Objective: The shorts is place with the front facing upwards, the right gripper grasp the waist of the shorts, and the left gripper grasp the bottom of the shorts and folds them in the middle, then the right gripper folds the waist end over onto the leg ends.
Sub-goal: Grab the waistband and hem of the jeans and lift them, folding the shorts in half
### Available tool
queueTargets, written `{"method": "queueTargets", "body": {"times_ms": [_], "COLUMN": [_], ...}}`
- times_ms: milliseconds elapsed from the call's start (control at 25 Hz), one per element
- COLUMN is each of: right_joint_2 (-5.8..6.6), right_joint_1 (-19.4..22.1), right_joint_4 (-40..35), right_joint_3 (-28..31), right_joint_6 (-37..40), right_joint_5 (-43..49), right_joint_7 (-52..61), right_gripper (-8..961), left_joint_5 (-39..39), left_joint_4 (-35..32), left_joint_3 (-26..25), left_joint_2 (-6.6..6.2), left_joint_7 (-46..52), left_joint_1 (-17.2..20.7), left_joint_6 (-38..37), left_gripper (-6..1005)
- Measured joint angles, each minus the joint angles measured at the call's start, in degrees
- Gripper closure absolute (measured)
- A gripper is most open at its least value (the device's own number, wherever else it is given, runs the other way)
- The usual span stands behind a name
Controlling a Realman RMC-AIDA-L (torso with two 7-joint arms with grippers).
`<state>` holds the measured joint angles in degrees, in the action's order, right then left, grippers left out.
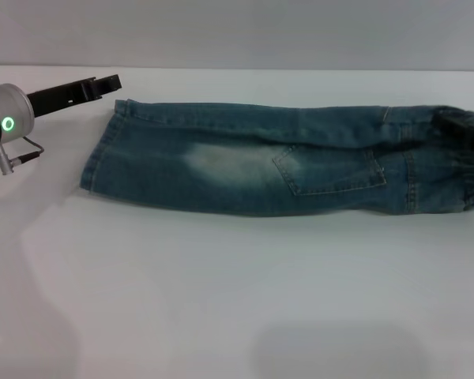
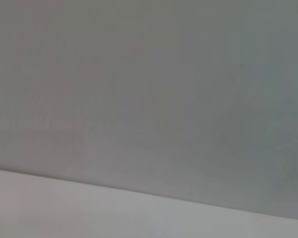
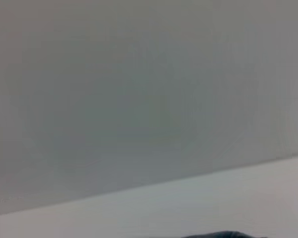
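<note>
White table (image 1: 221,300) against a grey wall, the shorts (image 1: 284,170) folded lengthwise across its far side, hems left, elastic waist right, right gripper (image 1: 462,126) at the waist, left gripper (image 1: 103,85) beside the hems, grip state of both unclear, no readable writing.

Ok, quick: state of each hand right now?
Left hand: beside the leg ends, holding nothing; open or closed cannot be told.
Right hand: on the shorts' waist; grip cannot be told.
</note>
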<state>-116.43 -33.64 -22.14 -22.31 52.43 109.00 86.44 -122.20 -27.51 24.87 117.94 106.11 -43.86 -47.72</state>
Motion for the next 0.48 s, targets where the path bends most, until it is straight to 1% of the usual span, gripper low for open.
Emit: {"method": "queueTargets", "body": {"times_ms": [40,80,120,280,400,480], "right_joint_2": [0.10,0.33,0.33,0.67,1.38,1.81], "right_joint_1": [0.14,0.55,0.55,2.12,3.20,3.74], "right_joint_4": [0.00,-0.02,-0.02,-0.63,-0.81,-0.97], "right_joint_3": [-0.81,-2.43,-2.43,-2.68,-2.46,-2.59], "right_joint_6": [-0.14,-0.88,-0.88,-2.05,-1.99,-1.76], "right_joint_5": [0.14,0.37,0.37,0.17,-0.30,-0.23], "right_joint_7": [0.82,2.57,2.57,3.54,5.10,6.24], "right_gripper": [394,375,375,376,376,376], "left_joint_5": [0.36,0.53,0.66,1.00,1.83,2.05], "left_joint_4": [0.00,0.00,0.00,0.00,0.10,0.61], "left_joint_3": [0.00,0.01,0.00,0.01,0.01,0.01], "left_joint_2": [0.00,0.00,0.00,0.01,0.00,0.00], "left_joint_7": [-0.34,-0.60,-0.80,-1.24,-1.92,-2.22], "left_joint_1": [0.07,0.11,0.13,0.23,0.41,0.51], "left_joint_6": [-0.16,-0.29,-0.38,-0.50,-0.65,-0.73], "left_gripper": [699,597,495,401,331,331]}}
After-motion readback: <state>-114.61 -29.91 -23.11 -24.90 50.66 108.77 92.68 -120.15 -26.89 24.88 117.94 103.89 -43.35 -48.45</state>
